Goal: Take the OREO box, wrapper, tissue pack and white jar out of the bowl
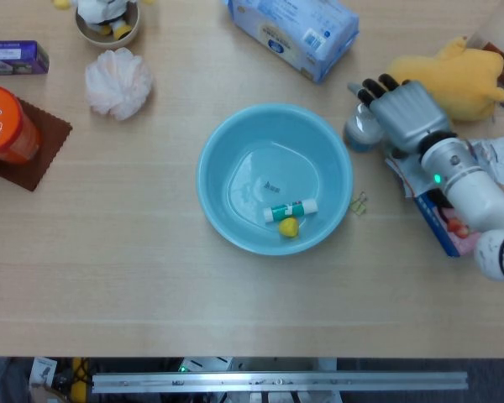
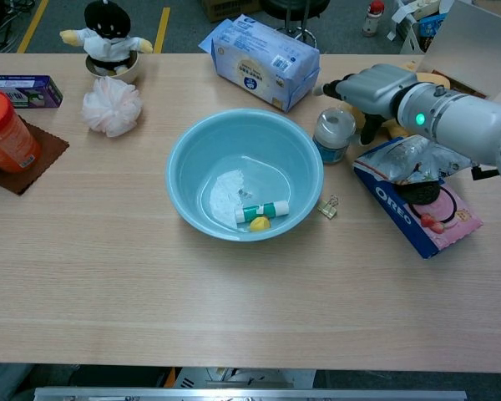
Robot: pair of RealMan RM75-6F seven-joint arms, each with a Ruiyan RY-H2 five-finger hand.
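Nearest you: OREO box (image 2: 417, 209) lies flat on the table (image 2: 234, 309), right of the bowl, wrapper (image 2: 409, 159) crumpled on its far end. Small binder clip (image 2: 327, 206) sits between box and bowl (image 2: 179, 180), just off the bowl's rim. Bowl holds only a green-and-white tube (image 2: 262, 210) and a small yellow piece (image 2: 260, 223) touching it.

White jar (image 2: 332, 134) stands upright on the table just right of the bowl's far rim. Your right hand (image 2: 376, 88) hovers over it, fingers spread, holding nothing; from the head view the fingertips (image 1: 371, 86) reach past the jar (image 1: 359, 133), no grip on it. Left hand isn't in either view.

Yellow plush (image 1: 449, 80) lies behind the right hand. Tissue pack (image 2: 264, 52) is on the table beyond the bowl, well apart from it.

Far left: orange canister (image 2: 4, 129) on a brown mat (image 2: 25, 159), pink puff (image 2: 111, 106), purple box (image 2: 21, 90), penguin toy in a small cup (image 2: 108, 38).
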